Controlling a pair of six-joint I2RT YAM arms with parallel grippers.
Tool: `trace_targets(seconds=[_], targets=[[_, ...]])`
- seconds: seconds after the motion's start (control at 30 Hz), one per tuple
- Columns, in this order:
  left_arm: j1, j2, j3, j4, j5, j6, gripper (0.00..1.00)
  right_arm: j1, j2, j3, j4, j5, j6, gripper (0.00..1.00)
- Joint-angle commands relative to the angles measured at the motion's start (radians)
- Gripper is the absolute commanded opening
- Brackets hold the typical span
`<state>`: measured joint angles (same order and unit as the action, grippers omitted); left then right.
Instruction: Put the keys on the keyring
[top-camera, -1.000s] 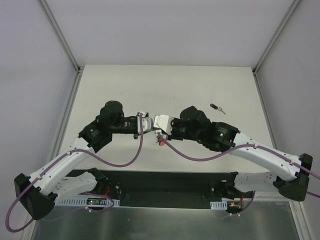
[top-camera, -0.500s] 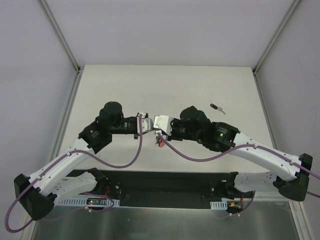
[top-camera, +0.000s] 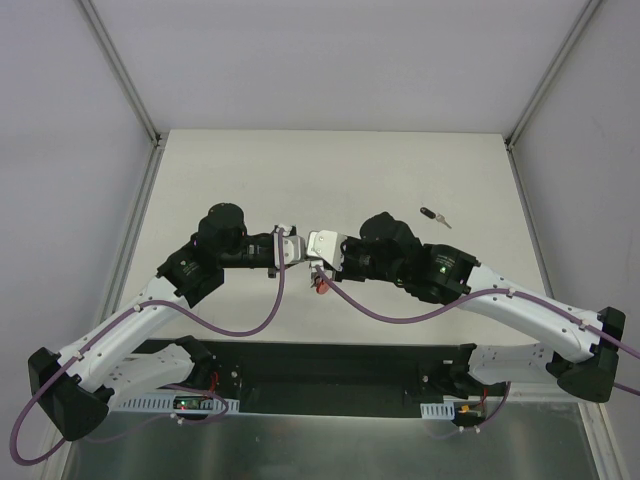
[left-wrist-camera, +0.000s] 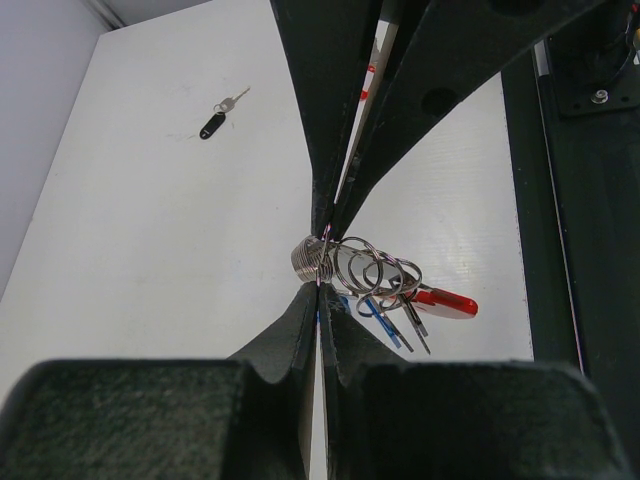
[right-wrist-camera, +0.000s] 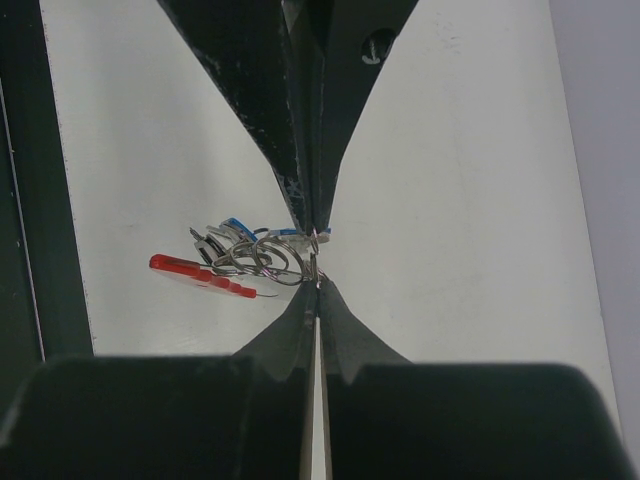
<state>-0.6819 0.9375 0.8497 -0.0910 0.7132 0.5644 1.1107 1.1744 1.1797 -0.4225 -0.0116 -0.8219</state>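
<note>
Both grippers meet tip to tip above the table's middle. My right gripper (right-wrist-camera: 318, 285) (top-camera: 314, 258) is shut on the silver ring (left-wrist-camera: 312, 255) of the keyring. From it hang several smaller rings (left-wrist-camera: 372, 270), a red-headed key and thin keys (left-wrist-camera: 400, 322). My left gripper (left-wrist-camera: 320, 287) (top-camera: 303, 255) is shut on a thin silver piece right at that ring; only slivers of blue show beside its fingertips. A black-headed key (top-camera: 433, 215) (left-wrist-camera: 213, 123) lies alone on the table, far right of the grippers.
The white table (top-camera: 240, 170) is walled by grey panels left, right and behind. A dark base rail (top-camera: 330, 365) runs along the near edge. Purple cables (top-camera: 275, 305) loop beneath both wrists.
The hanging red-headed key sways a little under the grippers. Both arms stay where they were, jaws shut throughout.
</note>
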Motion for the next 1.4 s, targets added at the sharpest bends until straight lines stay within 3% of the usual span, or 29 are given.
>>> trace_targets(seconds=[0.0,0.4,1.37], targets=[[-0.021,-0.006,-0.008,0.034,0.002,-0.006,0.00,0.012,0.011,0.009,0.064,0.005,0.001,0.01],[-0.024,-0.016,-0.008,0.034,-0.001,-0.003,0.00,0.011,0.025,0.018,0.059,0.064,0.007,0.01],[-0.033,-0.020,-0.018,0.053,0.000,-0.006,0.00,0.009,0.022,0.014,0.077,-0.021,0.036,0.02]])
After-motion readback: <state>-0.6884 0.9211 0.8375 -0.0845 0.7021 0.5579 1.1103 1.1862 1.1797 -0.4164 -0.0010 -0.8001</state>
